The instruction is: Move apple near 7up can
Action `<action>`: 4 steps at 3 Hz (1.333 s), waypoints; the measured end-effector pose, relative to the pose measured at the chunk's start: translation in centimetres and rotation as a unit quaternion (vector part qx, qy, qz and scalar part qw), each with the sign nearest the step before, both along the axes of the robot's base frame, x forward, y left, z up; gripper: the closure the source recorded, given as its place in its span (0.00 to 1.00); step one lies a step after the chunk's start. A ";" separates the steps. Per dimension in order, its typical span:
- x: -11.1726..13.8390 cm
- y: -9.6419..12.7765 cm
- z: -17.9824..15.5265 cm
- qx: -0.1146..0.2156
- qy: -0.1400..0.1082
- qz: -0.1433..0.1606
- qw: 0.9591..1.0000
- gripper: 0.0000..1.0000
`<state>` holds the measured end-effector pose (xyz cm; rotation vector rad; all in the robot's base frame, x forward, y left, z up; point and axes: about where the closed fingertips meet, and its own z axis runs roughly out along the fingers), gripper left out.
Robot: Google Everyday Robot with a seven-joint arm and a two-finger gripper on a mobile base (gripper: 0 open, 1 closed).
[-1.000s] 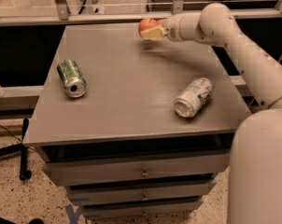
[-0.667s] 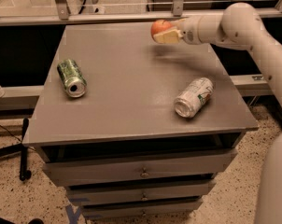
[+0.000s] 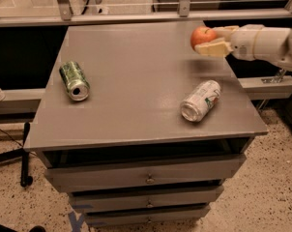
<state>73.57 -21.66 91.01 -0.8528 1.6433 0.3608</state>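
**Apple held, carried toward the 7up can's side**
The gripper (image 3: 207,39) is clamped on the apple (image 3: 200,36), above the table's (image 3: 136,57) right rear edge. It has swung rightward from the back middle, closing on the 7up can (image 3: 200,100), which lies on its side nearer the front. A dark green can (image 3: 74,80) lies well apart at left, so the path looks unobstructed.

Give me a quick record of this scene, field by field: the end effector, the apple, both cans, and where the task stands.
end effector: at the far right edge of the tabletop, shut on the apple
apple: red-orange, held, apparently lifted off the surface
7up can: on its side, front right of the tabletop, apart from the apple
green can: on its side, left part of the tabletop
tabletop: grey, on a cabinet with drawers below
task state: apple not yet set down by the 7up can
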 end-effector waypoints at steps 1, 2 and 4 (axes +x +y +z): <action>-0.9 -2.2 0.1 -0.007 -0.009 -0.011 1.000 1.00; -0.8 -1.2 -0.7 -0.004 -0.010 0.008 1.000 1.00; 0.2 -4.8 0.5 -0.049 -0.030 0.056 0.997 1.00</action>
